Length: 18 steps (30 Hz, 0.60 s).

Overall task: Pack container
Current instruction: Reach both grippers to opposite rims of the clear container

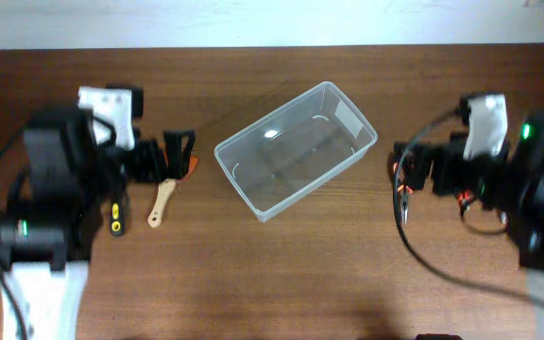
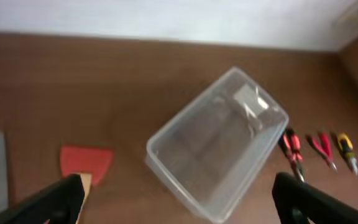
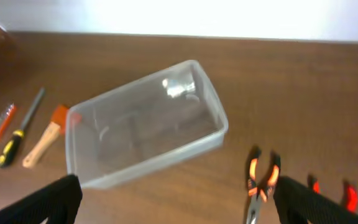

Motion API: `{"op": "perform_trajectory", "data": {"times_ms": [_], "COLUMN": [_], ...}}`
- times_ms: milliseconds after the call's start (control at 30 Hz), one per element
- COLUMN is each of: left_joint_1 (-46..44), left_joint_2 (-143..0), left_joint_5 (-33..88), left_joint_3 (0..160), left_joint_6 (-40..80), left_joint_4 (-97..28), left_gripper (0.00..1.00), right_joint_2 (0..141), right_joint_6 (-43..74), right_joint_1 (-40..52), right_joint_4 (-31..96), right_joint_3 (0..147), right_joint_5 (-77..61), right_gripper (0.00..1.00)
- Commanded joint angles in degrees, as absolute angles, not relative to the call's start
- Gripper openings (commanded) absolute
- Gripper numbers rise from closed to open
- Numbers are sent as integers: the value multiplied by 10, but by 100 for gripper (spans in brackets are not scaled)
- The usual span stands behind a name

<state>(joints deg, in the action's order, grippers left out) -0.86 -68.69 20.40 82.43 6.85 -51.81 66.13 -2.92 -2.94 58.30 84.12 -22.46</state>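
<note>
The container (image 1: 296,151), a clear rectangular bin with rounded corners, lies empty and askew at the table's middle. It also shows in the left wrist view (image 2: 219,143) and the right wrist view (image 3: 145,124). My left gripper (image 1: 182,156) hovers to its left, open, with nothing between the fingers (image 2: 61,199). My right gripper (image 1: 400,168) stands to the container's right, also open and empty (image 3: 176,202), its fingers high above a pair of orange-handled pliers (image 3: 261,180).
A wooden-handled scraper with a red blade (image 1: 163,203), a yellow-and-black screwdriver (image 1: 116,217) and a red-and-grey tool (image 3: 33,102) lie left of the container. Red-handled pliers (image 2: 293,149), (image 2: 322,146) and a second yellow screwdriver (image 2: 347,149) lie to its right.
</note>
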Motion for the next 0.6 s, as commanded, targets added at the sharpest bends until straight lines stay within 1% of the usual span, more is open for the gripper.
{"op": "perform_trajectory", "data": {"times_ms": [0,100,200,267,300,333,367,400,467,567], "left_joint_1": [-11,-11,-11,-11,-13,-17,-23,-31,-62,-127], "left_joint_2": [-740,-767,-783,-791,-796,-798,-798,-799,-799,-800], "left_joint_5": [244,290,313,313,313,313,312,305,277,177], "left_joint_3": [889,892,892,892,892,892,892,892,892,892], "left_joint_6": [58,58,57,58,65,69,68,68,74,98], "left_joint_4": [-556,-581,-588,-590,-591,-594,-598,-602,-610,-618], "left_gripper": [99,99,99,100,92,79,72,67,65,65], "right_joint_2": [729,770,805,825,838,849,857,867,889,927], "right_joint_6": [-51,-44,-38,-38,-38,-38,-38,-35,-21,-21], "right_joint_1": [-27,-26,-27,-26,-26,-26,-26,-26,-26,-26], "right_joint_4": [640,649,649,645,642,637,632,628,620,589], "right_joint_3": [915,927,927,927,927,927,927,927,927,927], "right_joint_5": [-247,-251,-249,-248,-248,-248,-245,-235,-209,-179], "right_gripper": [99,100,90,88,88,88,88,88,88,88]}}
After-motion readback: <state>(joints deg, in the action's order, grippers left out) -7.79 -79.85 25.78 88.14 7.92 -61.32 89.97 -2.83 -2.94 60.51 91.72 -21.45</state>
